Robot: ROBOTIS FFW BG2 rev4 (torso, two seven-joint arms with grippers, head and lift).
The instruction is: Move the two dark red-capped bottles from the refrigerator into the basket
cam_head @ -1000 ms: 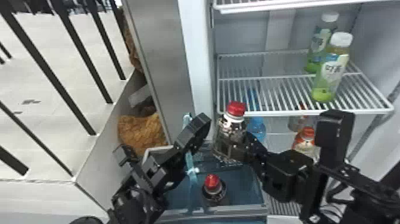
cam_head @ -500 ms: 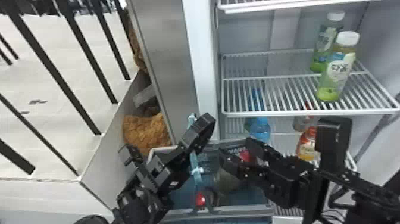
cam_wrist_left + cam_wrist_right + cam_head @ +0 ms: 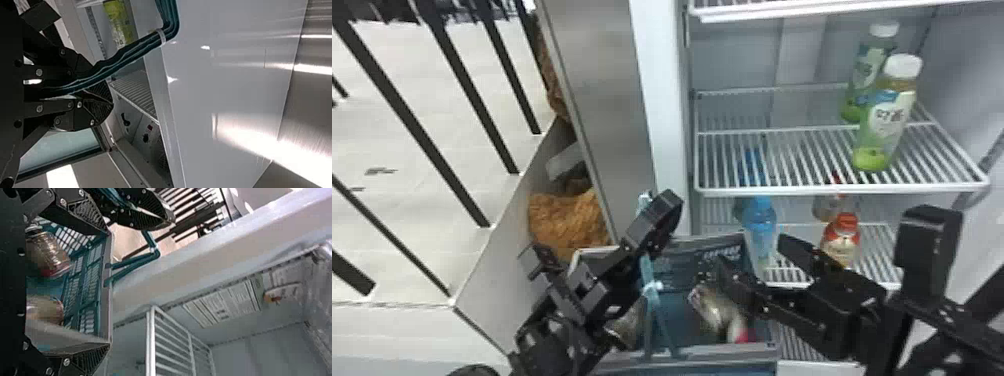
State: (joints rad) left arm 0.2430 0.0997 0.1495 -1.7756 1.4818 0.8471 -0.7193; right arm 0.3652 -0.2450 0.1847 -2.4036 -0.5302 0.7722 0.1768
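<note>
I have my left arm slanting across the left side of the basket (image 3: pixel 717 353), its gripper (image 3: pixel 659 212) closed around the handle (image 3: pixel 129 53). My right arm comes in from the basket's right, with its gripper (image 3: pixel 749 250) over the basket, fingers (image 3: pixel 92 215) spread wide and gripping nothing.

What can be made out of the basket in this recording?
The basket looks plastic: teal lattice walls, a grey rim and a narrow teal handle with a pale tie around it. It stands open side up in front of the refrigerator. The left end effector grips the handle. Inside lie two bottles, and. What supports its base is hidden.
</note>
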